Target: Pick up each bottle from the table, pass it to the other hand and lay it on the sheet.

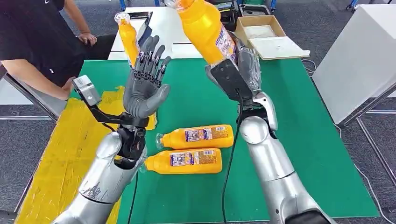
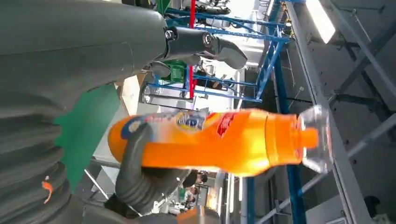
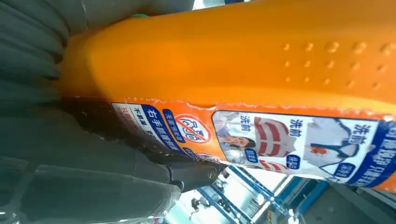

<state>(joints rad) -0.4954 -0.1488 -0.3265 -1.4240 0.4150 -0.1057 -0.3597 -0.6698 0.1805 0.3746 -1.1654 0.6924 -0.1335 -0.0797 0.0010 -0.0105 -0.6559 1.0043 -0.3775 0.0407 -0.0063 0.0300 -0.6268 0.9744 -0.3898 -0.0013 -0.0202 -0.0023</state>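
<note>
My right hand [image 1: 238,70] is raised over the green table [image 1: 308,140] and grips the base of an orange bottle [image 1: 205,28], which tilts with its cap up and to the left. Close up, that bottle [image 3: 233,60] and its label lie against the right hand [image 3: 70,163]. My left hand [image 1: 144,86] is lifted beside it, fingers spread upward, holding nothing. A second orange bottle [image 1: 127,39] stands upright behind its fingers, base hidden; past the left hand [image 2: 70,56] this bottle [image 2: 224,140] has one finger crossing its base. Two more bottles [image 1: 198,136] [image 1: 187,161] lie side by side on the green.
The yellow sheet [image 1: 60,154] covers the table's left side. A person [image 1: 32,37] in black sits at the far left with a hand on their leg. An open cardboard box [image 1: 261,30] stands at the back. A white table [image 1: 355,56] is to the right.
</note>
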